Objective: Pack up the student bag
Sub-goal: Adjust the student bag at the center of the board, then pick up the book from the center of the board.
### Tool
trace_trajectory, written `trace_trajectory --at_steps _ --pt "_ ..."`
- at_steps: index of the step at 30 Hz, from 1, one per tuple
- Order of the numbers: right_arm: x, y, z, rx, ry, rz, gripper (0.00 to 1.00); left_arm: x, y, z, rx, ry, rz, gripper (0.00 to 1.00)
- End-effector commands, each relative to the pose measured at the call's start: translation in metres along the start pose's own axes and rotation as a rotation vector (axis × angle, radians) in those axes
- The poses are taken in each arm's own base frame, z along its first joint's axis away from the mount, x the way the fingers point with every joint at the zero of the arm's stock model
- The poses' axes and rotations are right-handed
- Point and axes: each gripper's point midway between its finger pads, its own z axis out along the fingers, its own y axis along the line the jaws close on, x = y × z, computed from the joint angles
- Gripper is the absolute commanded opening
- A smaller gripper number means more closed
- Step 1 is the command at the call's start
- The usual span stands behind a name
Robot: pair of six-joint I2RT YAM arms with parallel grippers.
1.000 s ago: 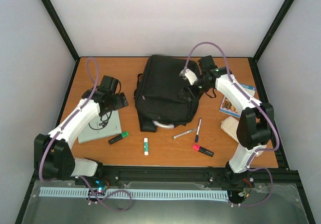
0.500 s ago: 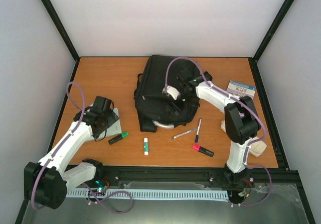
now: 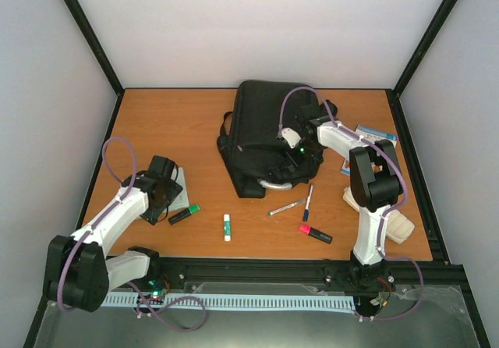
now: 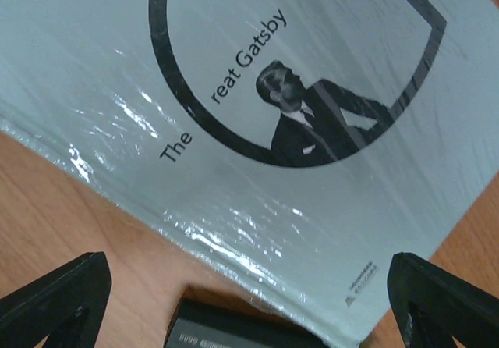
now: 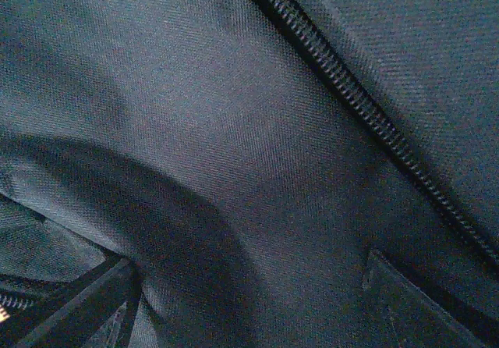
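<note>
The student bag (image 3: 261, 129), a large black backpack with a grey loop handle (image 3: 277, 184), lies at the table's back centre. My right gripper (image 3: 301, 155) rests on its front right part. In the right wrist view black fabric (image 5: 234, 129) and a zip seam (image 5: 366, 106) fill the frame. The gripper (image 5: 249, 317) stands open, its fingers (image 5: 70, 309) wide apart on flat cloth. My left gripper (image 3: 158, 198) hovers open over a pale "The Great Gatsby" book (image 4: 257, 98), nothing between its fingertips (image 4: 54, 301).
Near the front lie a green highlighter (image 3: 184, 214), a glue stick (image 3: 227, 226), two pens (image 3: 287, 207) (image 3: 309, 201) and a red highlighter (image 3: 315, 233). A cream pencil case (image 3: 394, 225) and a blue book (image 3: 376, 139) sit at the right. The pale book (image 3: 182, 182) lies left.
The bag has slid right and toward the back and turned, with my right gripper on it. My left gripper has shifted slightly over the pale book.
</note>
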Motion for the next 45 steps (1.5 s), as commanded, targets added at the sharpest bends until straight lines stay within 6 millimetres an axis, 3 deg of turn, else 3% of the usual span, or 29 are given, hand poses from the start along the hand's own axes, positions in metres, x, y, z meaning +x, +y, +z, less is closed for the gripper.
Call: trace_trajectory --at_steps 1,5,10,17,21,26,34,40,43,45 --pt "0.017 -0.011 -0.003 0.033 0.040 0.066 0.80 -0.014 -0.001 0.010 -0.007 -0.029 -0.093 1.00" --pt "0.004 0.007 -0.017 -0.037 -0.025 0.035 0.80 -0.023 0.009 0.018 -0.033 -0.028 -0.148 1.00" --pt "-0.001 0.012 -0.027 -0.042 -0.058 0.011 0.80 -0.033 0.016 0.028 -0.030 -0.019 -0.196 1.00" --pt "-0.002 0.013 -0.031 -0.040 -0.068 0.002 0.80 -0.071 0.012 0.030 -0.085 -0.108 -0.160 1.00" --pt "-0.003 0.017 -0.032 -0.059 -0.079 -0.005 0.80 -0.086 -0.009 0.034 -0.050 -0.135 -0.119 1.00" --pt "-0.003 0.017 -0.032 -0.062 -0.077 -0.010 0.80 -0.108 -0.054 0.043 0.014 -0.128 0.010 1.00" --pt "-0.010 0.025 -0.042 -0.093 -0.107 -0.032 0.82 -0.119 -0.117 0.078 0.105 -0.040 0.175 1.00" --pt "-0.044 0.030 -0.078 -0.084 -0.177 -0.068 0.83 -0.115 -0.155 0.088 0.213 0.030 0.254 0.97" --pt "-0.064 0.032 -0.087 -0.082 -0.199 -0.080 0.82 -0.115 -0.162 0.087 0.228 0.035 0.285 0.97" --pt "-0.078 0.036 -0.089 -0.081 -0.201 -0.091 0.82 -0.130 -0.158 0.081 0.175 -0.016 0.270 0.98"
